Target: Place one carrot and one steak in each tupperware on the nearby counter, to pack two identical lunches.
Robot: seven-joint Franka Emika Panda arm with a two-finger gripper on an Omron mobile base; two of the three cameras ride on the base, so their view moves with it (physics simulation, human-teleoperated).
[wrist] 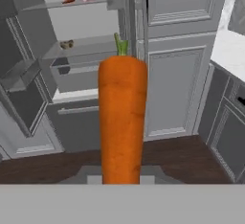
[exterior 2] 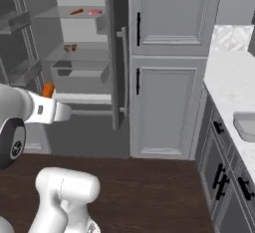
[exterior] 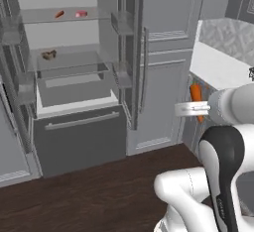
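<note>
1. The gripper is closed on a carrot, which stands up between the jaws with its green stub at the far end; in the left base view the same carrot shows orange just past the hand, and in the right base view it peeks above the wrist.
2. Ahead of the gripper and to its left stands an open fridge with clear shelves.
3. On the top shelf, far beyond the held carrot, lies a second carrot and just beside it a pink-red steak, the two apart from each other.
4. One shelf lower, also ahead and left of the tool, sits the dark brown steak.
5. The open fridge door stands edge-on nearly straight ahead of the gripper, between the shelves and the tall grey cabinet.
6. To the gripper's right runs the counter, white and marbled, over grey cabinets with black handles.
7. On that counter, well to the right of the tool, the corner of a light-grey tupperware shows at the picture's edge.
8. Dark wood floor lies below the hand.
</note>
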